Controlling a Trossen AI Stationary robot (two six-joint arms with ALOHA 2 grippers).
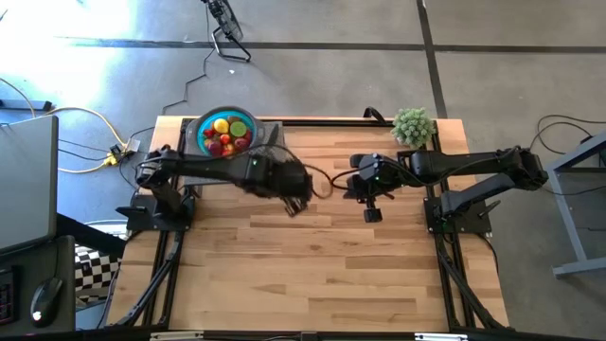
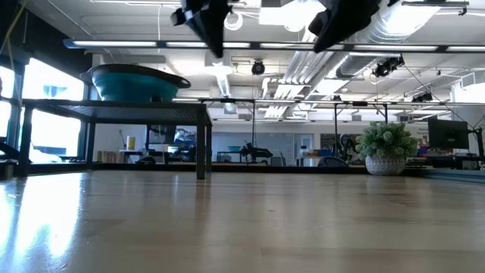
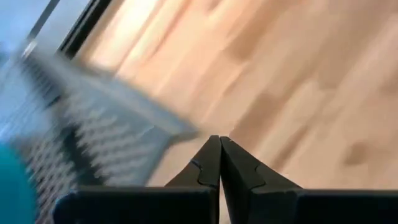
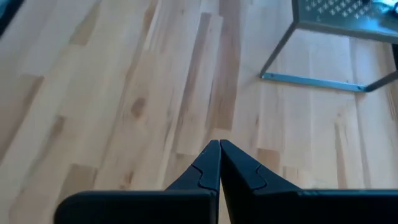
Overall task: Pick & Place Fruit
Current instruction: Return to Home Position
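Note:
Several small red, orange, yellow and green fruits (image 1: 225, 135) lie in a teal bowl (image 1: 227, 121) on a grey perforated stand (image 1: 270, 128) at the table's far left. In the low view the bowl's wall (image 2: 135, 82) hides the fruit. My left gripper (image 1: 295, 205) hangs above the table's middle, to the right of the stand, shut with nothing between its fingers (image 3: 219, 142). My right gripper (image 1: 371, 214) hovers right of centre, also shut and empty (image 4: 219, 144).
A fuzzy pale green plant ball (image 1: 413, 125) in a pot stands at the far right edge (image 2: 386, 148). The stand's frame and legs (image 4: 311, 81) rise from the wooden table (image 1: 303, 275), whose near half is bare wood.

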